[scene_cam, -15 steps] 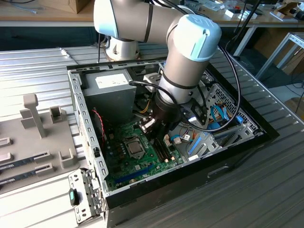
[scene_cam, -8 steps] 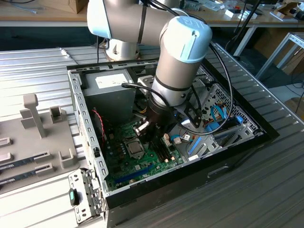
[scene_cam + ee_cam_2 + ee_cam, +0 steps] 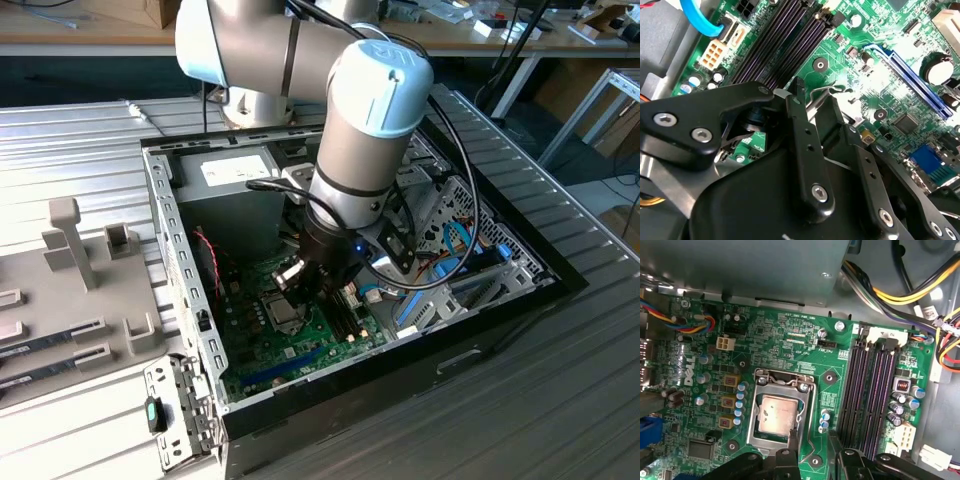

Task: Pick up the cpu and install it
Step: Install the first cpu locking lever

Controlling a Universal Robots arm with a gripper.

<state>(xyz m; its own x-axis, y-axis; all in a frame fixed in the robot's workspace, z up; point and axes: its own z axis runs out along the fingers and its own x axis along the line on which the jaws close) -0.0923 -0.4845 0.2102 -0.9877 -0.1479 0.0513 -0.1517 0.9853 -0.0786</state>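
The cpu point(image 3: 777, 414), a small silver-grey square, lies flat in the socket on the green motherboard point(image 3: 790, 340), with the silver socket frame point(image 3: 754, 412) around it. A thin wire lever point(image 3: 810, 440) runs along one side of the frame. In the exterior view the cpu point(image 3: 283, 313) sits in the middle of the board, and my gripper point(image 3: 312, 290) hangs just above it and to the exterior view's right. In the second wrist view my gripper point(image 3: 815, 97) is low over the board, with a bent piece of the wire lever point(image 3: 826, 91) at its tip.
The board lies inside an open black computer case point(image 3: 480, 330). Dark memory slots point(image 3: 872, 395) run beside the socket. Bundled coloured cables point(image 3: 910, 295) and blue cables point(image 3: 455, 240) crowd the exterior view's right side. A grey fixture plate point(image 3: 70, 290) lies outside the case, at the exterior view's left.
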